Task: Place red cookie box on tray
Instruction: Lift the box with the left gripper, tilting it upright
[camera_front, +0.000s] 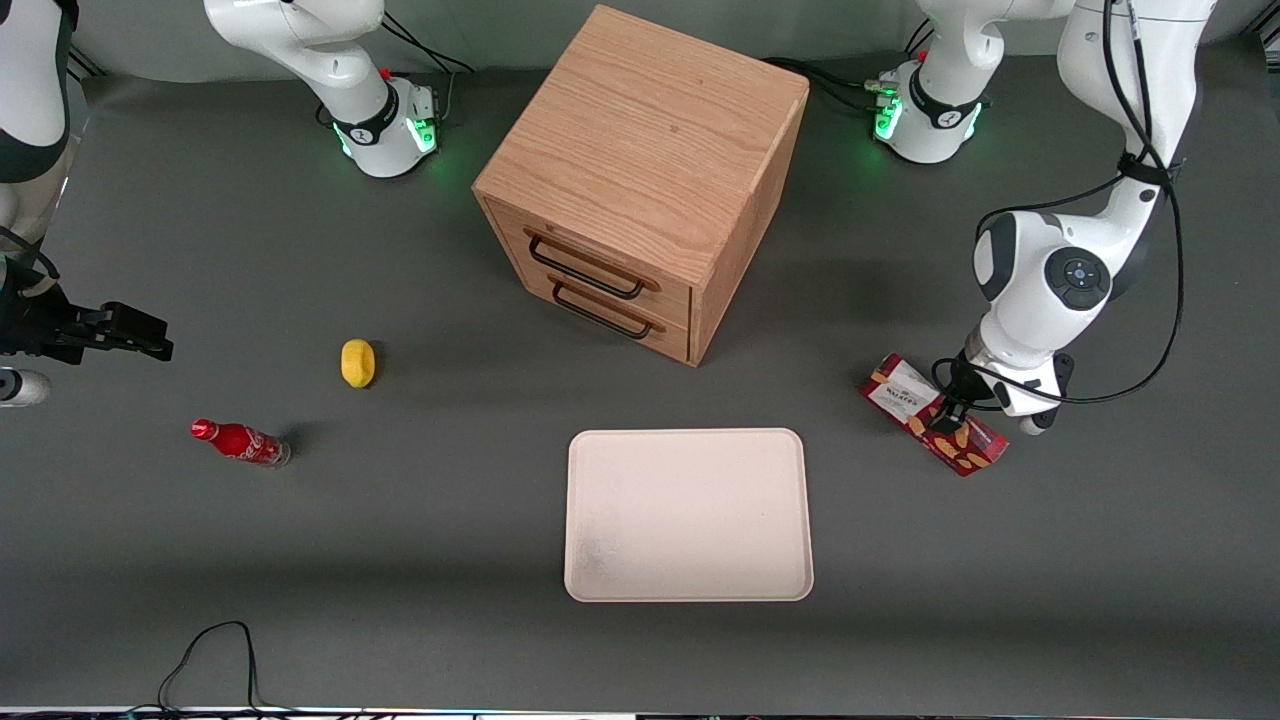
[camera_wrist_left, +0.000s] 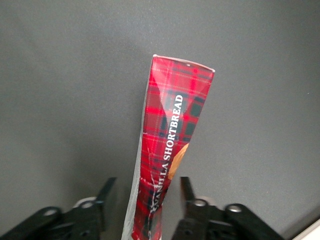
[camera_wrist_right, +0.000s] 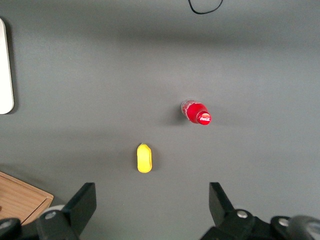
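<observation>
Red cookie box (camera_front: 932, 413) on its long narrow edge on the bench toward the working arm's end, well apart from the tray (camera_front: 688, 514), at a slant. Long slim plaid carton, white label panel facing the front camera; wrist view shows a narrow side with lettering (camera_wrist_left: 172, 145). Likely light and fairly stiff, but thin card, so dents if squeezed hard (creasing already visible near the lower end in the wrist view). Glossy faces, possibly a bit slippery. Best taken across the narrow width near mid-length, so the long ends do not swing.

Tool (camera_front: 948, 418) down at the box, straddling it about mid-length toward the cookie-picture end. Fingers (camera_wrist_left: 106, 200) on either side of the carton with a gap visible on both sides: released, not yet clenched. Closing looks like the step in hand.

Left arm folded over, elbow high, wrist pointing steeply down at the bench, cables looping round the forearm.

Farther out: tray lies nearer the front camera than the wooden drawer cabinet (camera_front: 645, 180). Toward the parked arm's end, yellow lemon-like item (camera_front: 358, 362) and small red soda bottle (camera_front: 240, 442), both well apart from the box.
</observation>
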